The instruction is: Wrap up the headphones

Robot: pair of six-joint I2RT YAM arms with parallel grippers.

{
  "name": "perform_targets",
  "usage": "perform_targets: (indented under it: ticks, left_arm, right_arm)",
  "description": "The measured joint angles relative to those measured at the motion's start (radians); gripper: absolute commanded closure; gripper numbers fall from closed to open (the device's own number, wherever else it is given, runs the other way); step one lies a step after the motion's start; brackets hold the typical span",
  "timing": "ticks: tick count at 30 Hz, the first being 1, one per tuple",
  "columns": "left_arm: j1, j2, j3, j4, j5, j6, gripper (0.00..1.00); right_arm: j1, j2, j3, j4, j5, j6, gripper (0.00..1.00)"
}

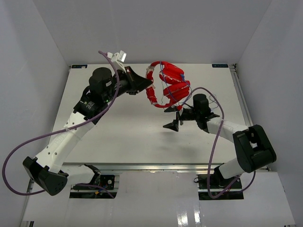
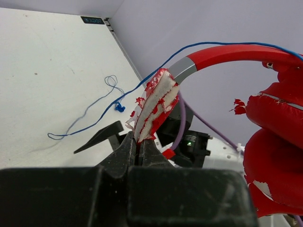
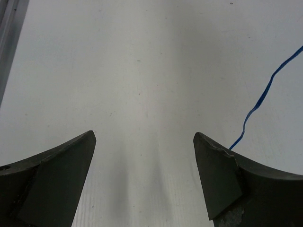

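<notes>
The red headphones [image 1: 170, 85] hang above the table's far middle. My left gripper [image 1: 149, 85] is shut on the worn red-and-white headband padding [image 2: 154, 106], as the left wrist view shows [image 2: 138, 141]. The red ear cups [image 2: 274, 142] hang to the right. The thin blue cable [image 2: 90, 113] runs over the headband, and its loose end lies on the table with the blue plug [image 2: 120, 108]. My right gripper [image 1: 173, 117] is open and empty below the headphones, well above the table [image 3: 144, 142]. A stretch of cable [image 3: 258, 106] lies beside its right finger.
The white table [image 1: 123, 137] sits between grey walls on the left, back and right. A metal rail [image 1: 239, 94] runs along the right edge. Thick purple robot cables [image 1: 215, 137] loop over both arms.
</notes>
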Motion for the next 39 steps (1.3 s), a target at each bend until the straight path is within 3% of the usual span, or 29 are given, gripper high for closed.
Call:
perform_targets:
  ticks: [9, 15, 22, 28, 31, 34, 39]
  left_arm:
    - [0.0, -0.013, 0.058, -0.074, -0.051, -0.037, 1.0]
    - [0.0, -0.038, 0.086, -0.091, -0.071, -0.052, 1.0]
    - [0.0, -0.045, 0.089, -0.09, -0.071, -0.124, 1.0]
    - [0.0, -0.075, 0.089, -0.104, -0.081, -0.165, 1.0]
    - [0.0, -0.096, 0.089, -0.105, -0.087, -0.171, 1.0]
    - [0.0, -0.108, 0.09, -0.107, -0.094, -0.172, 1.0]
    - [0.0, -0.111, 0.09, -0.123, -0.109, -0.167, 1.0]
  right_arm:
    - [0.032, 0.067, -0.013, 0.16, 0.278, 0.029, 0.08]
    - [0.036, 0.059, -0.022, 0.154, 0.306, -0.03, 0.05]
    - [0.121, 0.232, 0.079, 0.142, 0.401, -0.075, 0.0]
    - [0.128, 0.288, 0.151, 0.181, 0.466, -0.057, 0.1]
    - [0.113, 0.285, 0.156, 0.18, 0.383, -0.066, 0.12]
    - [0.088, 0.272, 0.192, -0.004, 0.195, -0.214, 0.12]
    - [0.075, 0.25, 0.326, -0.499, -0.004, -0.566, 0.16]
